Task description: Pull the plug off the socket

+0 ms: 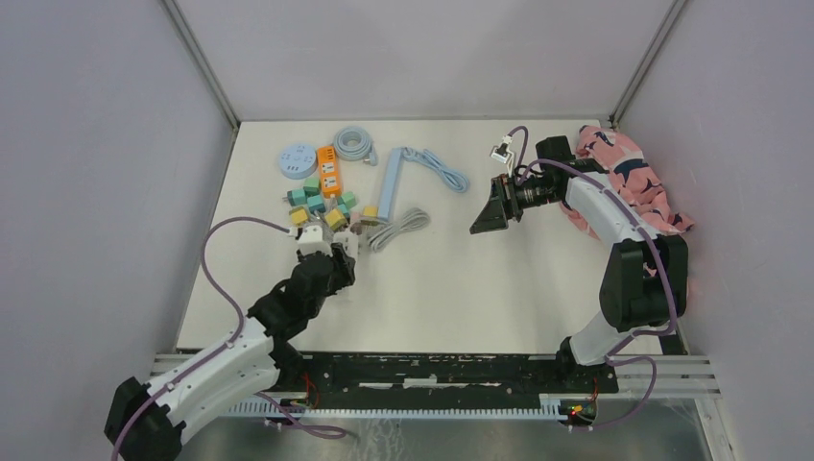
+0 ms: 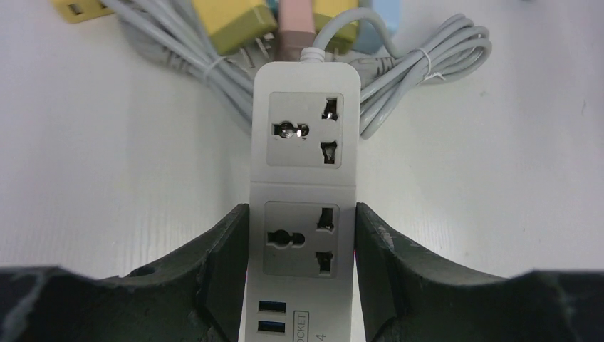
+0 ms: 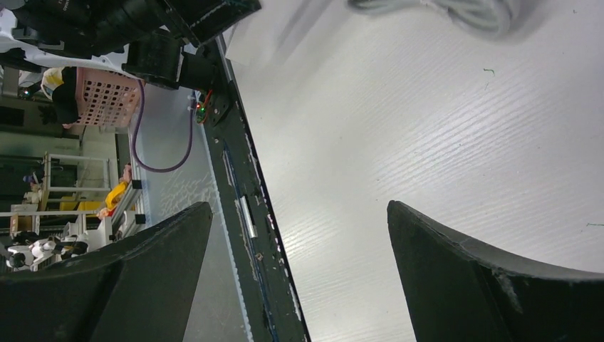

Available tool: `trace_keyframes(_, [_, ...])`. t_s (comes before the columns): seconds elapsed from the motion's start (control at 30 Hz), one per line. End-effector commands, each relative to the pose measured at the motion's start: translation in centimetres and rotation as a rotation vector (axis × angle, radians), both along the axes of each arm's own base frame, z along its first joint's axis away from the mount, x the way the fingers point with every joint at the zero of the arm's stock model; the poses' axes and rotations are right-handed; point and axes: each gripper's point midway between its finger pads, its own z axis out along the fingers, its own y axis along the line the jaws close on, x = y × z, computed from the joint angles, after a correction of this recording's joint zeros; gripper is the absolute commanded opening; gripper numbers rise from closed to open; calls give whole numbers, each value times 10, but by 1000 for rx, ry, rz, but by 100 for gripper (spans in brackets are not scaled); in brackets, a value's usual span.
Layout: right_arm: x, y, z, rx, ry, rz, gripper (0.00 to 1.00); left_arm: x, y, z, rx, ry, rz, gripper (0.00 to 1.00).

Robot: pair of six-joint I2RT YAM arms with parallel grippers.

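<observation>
**Left arm moves the strip; right arm waits with jaws apart**

The table (image 1: 461, 298) carries its clutter at about 10 o'clock from centre, and a pink cloth (image 1: 634, 178) is bunched at 2 o'clock. The right arm hangs above bare table just to the 3 o'clock side of centre. The right gripper (image 3: 299, 206) has its fingers spread wide and nothing between them, so I judge it is the hand free to do the pulling.

A long blue power strip (image 1: 389, 182) lies at 11 o'clock, apart from both arms.

The left gripper (image 2: 302, 214) works at 9 o'clock. Its fingers (image 2: 228, 242) press flat against both long sides of the white power strip (image 2: 303, 164), clamping it. The likely reason is to move the strip itself.

A bundled grey cable (image 2: 420, 64) leaves the strip's far end at 12 o'clock in the wrist view.

A pink plug (image 2: 295, 28) sits just beyond that far end, with a yellow plug (image 2: 228, 21) at 11 o'clock beside it. Whether the pink one is seated in a socket is cut off by the frame edge, and I cannot tell.

The far socket (image 2: 303, 130) and the near socket (image 2: 300, 239) on the strip both show bare holes. By my reading, the plug to pull is not in these two.
</observation>
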Motion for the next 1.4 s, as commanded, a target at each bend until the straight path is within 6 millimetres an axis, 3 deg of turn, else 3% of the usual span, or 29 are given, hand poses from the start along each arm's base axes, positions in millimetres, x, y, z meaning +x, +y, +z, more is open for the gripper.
trace_keyframes(0.0, [4, 2, 21, 39, -56, 8, 100, 13, 41, 18, -129, -80, 308, 3])
trace_keyframes(0.17, [4, 2, 21, 40, -58, 7, 100, 15, 78, -5, -125, 14, 516, 3])
trace_keyframes(0.33, [3, 1, 23, 41, -66, 5, 100, 17, 107, -20, -153, 73, 689, 11])
trace_keyframes(0.5, [3, 1, 24, 42, -68, 4, 99, 14, 124, -29, -178, 91, 804, 19])
trace_keyframes(0.6, [3, 0, 24, 41, -67, 2, 100, 11, 128, -34, -181, 112, 846, 50])
trace_keyframes(0.8, [3, 0, 24, 38, -72, 0, 100, 4, 133, -28, -191, 130, 910, 99])
trace_keyframes(1.2, [5, -7, 25, -29, -137, -8, 100, 9, 117, 33, -323, 81, 827, 99])
trace_keyframes(1.37, [11, -25, 31, -152, -250, -37, 100, 17, 99, 65, -379, 48, 702, 99])
